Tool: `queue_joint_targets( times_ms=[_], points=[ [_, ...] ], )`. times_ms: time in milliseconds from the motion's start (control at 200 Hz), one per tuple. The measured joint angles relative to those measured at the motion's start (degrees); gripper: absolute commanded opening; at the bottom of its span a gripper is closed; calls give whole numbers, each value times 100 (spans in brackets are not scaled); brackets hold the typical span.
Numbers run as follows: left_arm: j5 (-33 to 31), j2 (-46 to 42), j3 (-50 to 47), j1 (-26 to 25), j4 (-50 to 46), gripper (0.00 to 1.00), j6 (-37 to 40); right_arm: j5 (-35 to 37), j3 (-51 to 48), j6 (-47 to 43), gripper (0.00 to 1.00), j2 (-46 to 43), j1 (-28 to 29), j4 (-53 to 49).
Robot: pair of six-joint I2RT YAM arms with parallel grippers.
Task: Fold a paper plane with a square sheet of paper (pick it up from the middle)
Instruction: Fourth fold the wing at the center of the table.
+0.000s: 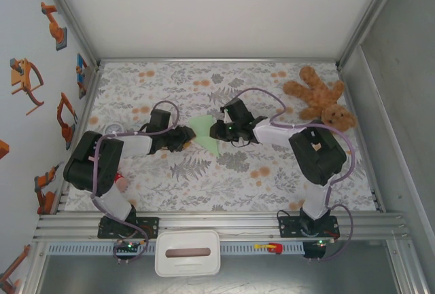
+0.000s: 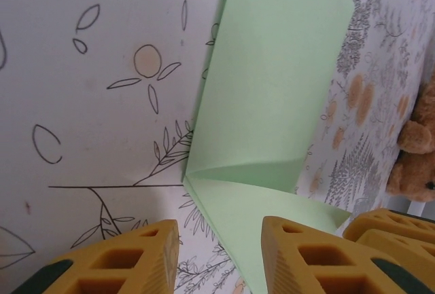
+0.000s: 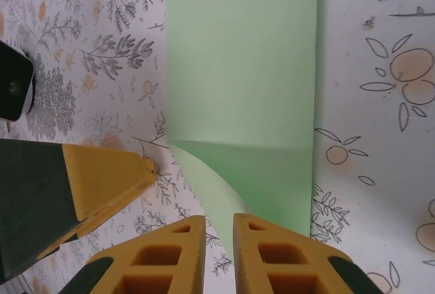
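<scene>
The green paper [image 1: 204, 131] lies on the flowery table [image 1: 258, 178], btwn the 2 arms. It's got a fold or 2, one flap curling up. No plane yet, lots left. Left gripper [image 2: 219, 233]: fingers spread, holding nothing. Right gripper [image 3: 219, 223]: nearly pinched at the paper's edge, can't tell if it's holding.
</scene>
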Motion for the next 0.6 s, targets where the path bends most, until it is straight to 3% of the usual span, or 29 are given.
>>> queue_joint_targets(
  times_ms=[601],
  points=[
    [114, 297, 146, -37, 131, 34, -129, -149, 192, -72, 15, 640, -24, -129]
  ],
)
